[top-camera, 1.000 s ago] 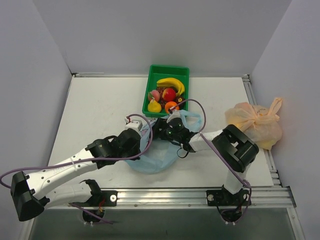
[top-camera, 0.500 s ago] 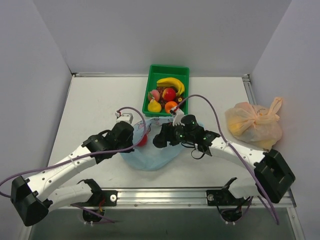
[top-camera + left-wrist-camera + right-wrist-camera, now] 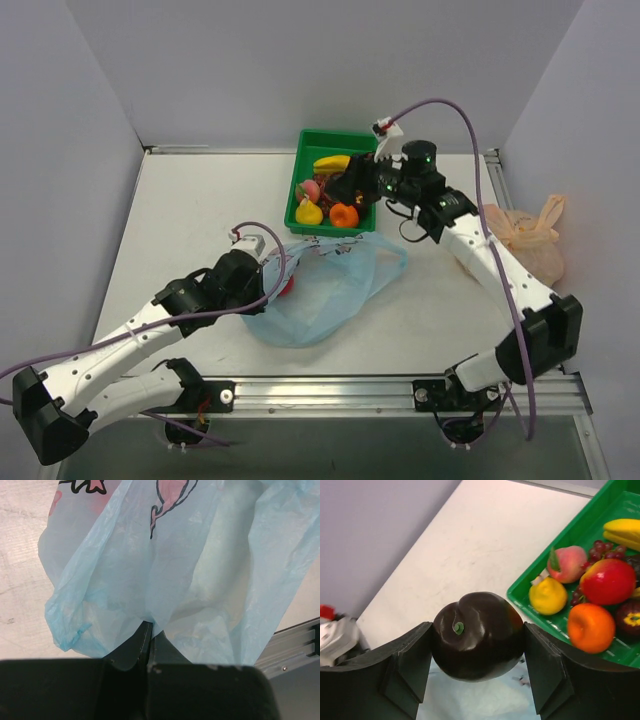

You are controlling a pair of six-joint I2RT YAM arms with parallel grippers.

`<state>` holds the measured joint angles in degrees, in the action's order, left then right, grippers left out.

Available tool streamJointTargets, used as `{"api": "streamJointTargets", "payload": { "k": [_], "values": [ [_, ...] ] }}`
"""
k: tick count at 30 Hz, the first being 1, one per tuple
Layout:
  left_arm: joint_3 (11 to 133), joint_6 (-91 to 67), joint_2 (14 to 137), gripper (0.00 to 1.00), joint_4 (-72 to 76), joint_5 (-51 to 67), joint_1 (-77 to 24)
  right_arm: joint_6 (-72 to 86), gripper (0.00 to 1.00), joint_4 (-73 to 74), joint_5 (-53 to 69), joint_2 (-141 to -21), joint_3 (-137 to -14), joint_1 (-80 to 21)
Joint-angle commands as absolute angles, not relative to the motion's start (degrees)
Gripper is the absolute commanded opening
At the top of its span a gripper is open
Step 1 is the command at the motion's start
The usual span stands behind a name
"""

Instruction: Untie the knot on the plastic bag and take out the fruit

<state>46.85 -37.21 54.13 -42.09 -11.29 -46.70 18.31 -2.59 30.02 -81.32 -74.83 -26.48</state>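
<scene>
The green plastic tray sits midway along the white worktop's far edge, with the yellow toy banana at its back and the round toy orange at its front. The thin light blue plastic bag lies just before the tray; the pale orange plastic bag lies at the right edge.

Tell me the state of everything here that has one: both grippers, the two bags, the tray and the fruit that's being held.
left gripper, shut, pinching the plastic bag's film
right gripper, shut on the dark round fruit
plastic bag, untied, mouth open, lying slack
dark round fruit, gripped on both sides, in the air
orange bag, knotted shut
green tray, holding several fruits
</scene>
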Motion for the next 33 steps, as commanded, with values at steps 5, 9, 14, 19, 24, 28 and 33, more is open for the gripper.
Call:
{"api": "streamJointTargets", "payload": {
  "k": [5,9,14,19,24,28,33],
  "values": [
    [45.97,-35.68,52.38,0.0,-40.87,-5.8,-46.23,15.73,0.2,-0.26,28.13,-101.84,-88.05,-22.15],
    [45.79,-35.6,52.03,0.0,-40.25,-4.48,-46.32,15.64,0.18,1.67,27.07,-110.02,-90.96,-21.97],
    [45.35,-34.72,51.77,0.0,-39.46,-4.75,-46.14,15.03,0.18,2.28,25.58,-116.53,-93.95,-21.88],
    [45.09,-34.45,53.08,0.0,-39.11,-4.83,-46.06,13.97,0.19,2.81,21.54,-123.3,-99.83,-21.45],
    [45.09,-34.37,53.61,0.0,-38.94,-5.8,-45.97,13.97,0.25,3.51,20.13,-128.75,-105.81,-20.66],
    [45.17,-34.37,53.26,0.0,-39.02,-6.41,-45.79,13.97,0.6,4.31,21.53,-127.54,-108.98,-20.83],
    [45.7,-34.54,53.09,0.0,-38.94,-7.73,-45.62,13.45,0.91,4.65,23.64,-119.12,-106.36,-21.71]
  ]
}}
